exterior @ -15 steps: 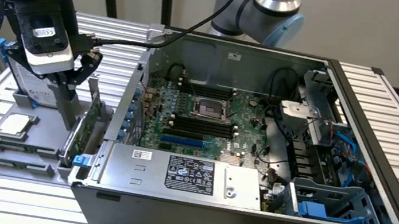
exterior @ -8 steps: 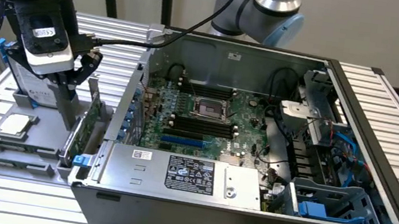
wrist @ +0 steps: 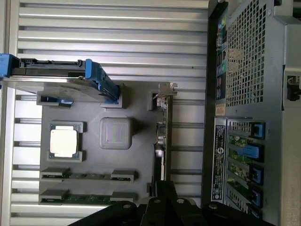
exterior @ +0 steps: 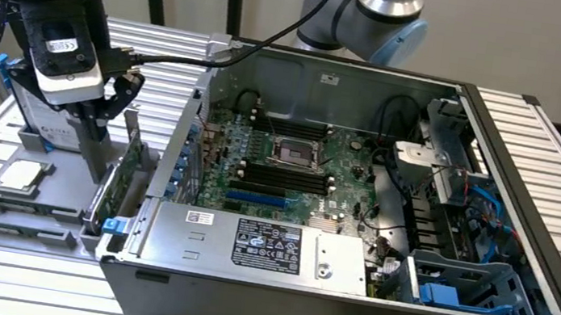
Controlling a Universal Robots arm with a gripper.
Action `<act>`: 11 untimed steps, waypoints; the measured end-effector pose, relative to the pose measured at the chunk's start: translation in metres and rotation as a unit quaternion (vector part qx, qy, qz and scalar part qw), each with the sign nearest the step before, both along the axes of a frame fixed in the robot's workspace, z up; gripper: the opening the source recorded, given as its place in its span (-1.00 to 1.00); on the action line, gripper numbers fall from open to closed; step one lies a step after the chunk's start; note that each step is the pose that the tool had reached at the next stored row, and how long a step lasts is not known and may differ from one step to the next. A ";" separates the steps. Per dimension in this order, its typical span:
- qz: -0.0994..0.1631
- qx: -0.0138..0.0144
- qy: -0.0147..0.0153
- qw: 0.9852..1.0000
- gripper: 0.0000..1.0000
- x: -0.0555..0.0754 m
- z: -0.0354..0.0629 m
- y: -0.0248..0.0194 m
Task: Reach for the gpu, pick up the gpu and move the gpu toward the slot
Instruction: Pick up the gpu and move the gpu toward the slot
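Gripper [wrist: 165, 190] hardware sits nearest the wrist camera, over one end of the gpu [wrist: 162, 141]; we cannot tell whether it is spread, pressed together or pinching the card. We find the gpu standing on edge in the grey fixture tray [wrist: 141, 160], its silver bracket at the end away from the gripper, just beside the open computer case [wrist: 249, 70]. We note a square processor chip [wrist: 63, 142] and a blue-railed hard drive [wrist: 51, 82] on the same tray, which rests on the slatted table [wrist: 113, 37].
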State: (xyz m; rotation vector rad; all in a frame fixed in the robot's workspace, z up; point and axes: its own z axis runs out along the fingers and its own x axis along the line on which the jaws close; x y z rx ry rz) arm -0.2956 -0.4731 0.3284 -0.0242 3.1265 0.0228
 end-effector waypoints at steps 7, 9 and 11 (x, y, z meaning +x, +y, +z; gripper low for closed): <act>0.000 0.000 0.000 1.000 -0.28 0.000 0.0000 0.0000; 0.000 -0.001 0.000 1.000 -0.15 0.000 -0.0012 0.0000; -0.001 -0.001 0.000 1.000 -0.15 0.000 -0.0048 0.0000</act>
